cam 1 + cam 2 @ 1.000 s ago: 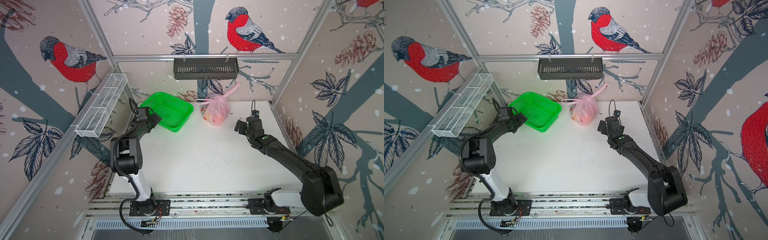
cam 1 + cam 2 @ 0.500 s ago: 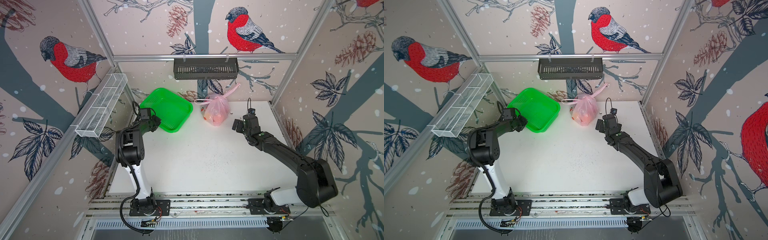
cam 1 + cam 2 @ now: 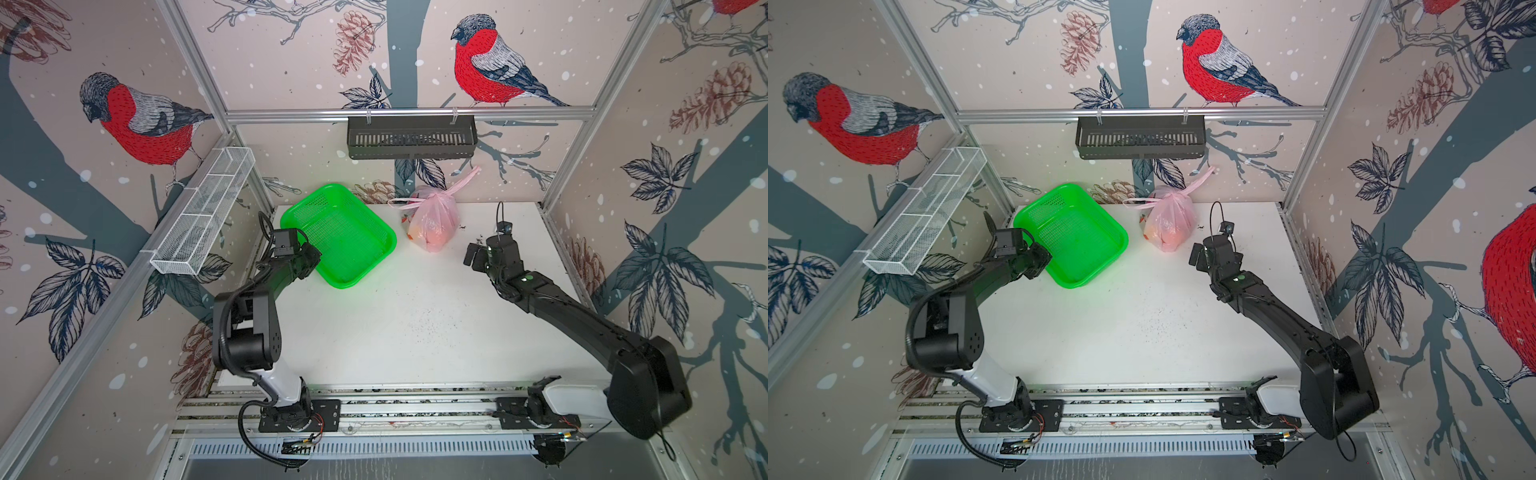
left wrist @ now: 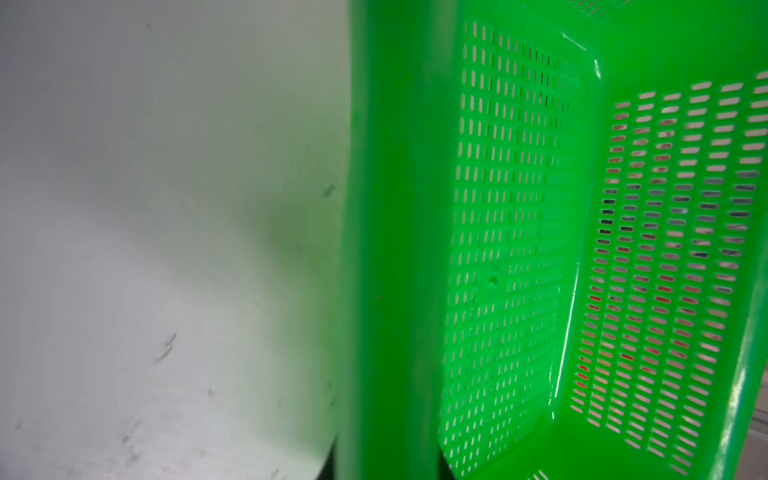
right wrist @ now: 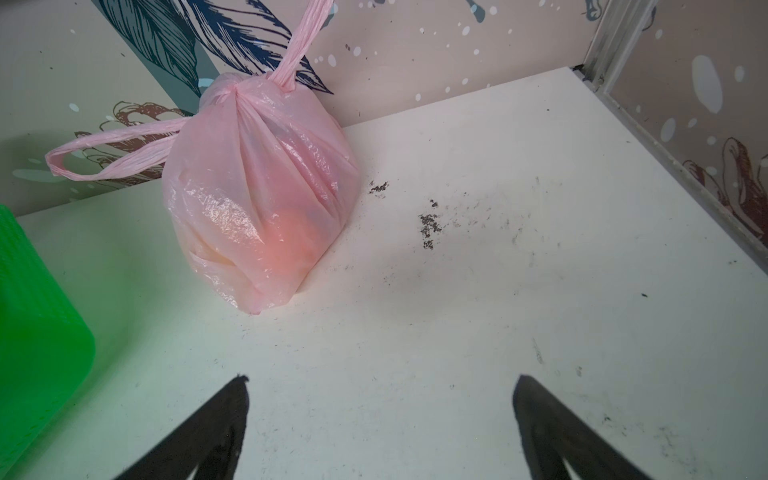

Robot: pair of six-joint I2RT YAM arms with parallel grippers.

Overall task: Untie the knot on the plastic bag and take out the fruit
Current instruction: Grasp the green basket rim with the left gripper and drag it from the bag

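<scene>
A: How far along is the task judged to be?

B: Nothing is seen done. The knot [image 5: 235, 89] is tied tight at the top of the bag [image 5: 257, 187]. The fruit [image 5: 286, 232] is made out only as warm blurs through the film, so no count can be given. The untying and every removal are left.

A: Where is the bag placed?

B: It is found ahead of the right claw [image 5: 382, 380] and a little to its left, against the back wall [image 5: 415, 41]. Bare table [image 5: 457, 311] lies between the two, and no contact is seen.

A: And the claws?

B: The right claw is spread wide and nothing is held. The left claw [image 3: 311, 259] is judged to be pinched on the basket [image 3: 340, 237] at its rim. In its wrist view the rim is seen running straight out from it, with dark slivers at either side.

A: What room is left for moving?

B: Open table is offered ahead of the right claw and to its right, up to the side wall [image 5: 665, 62]. One strap [image 5: 303, 41] is stood up along the back wall above the knot. The other loop [image 5: 104, 153] is laid out toward the basket, clear of both claws. Little room is left behind the bag, so a pull away from the wall is thought likely to be needed.
</scene>
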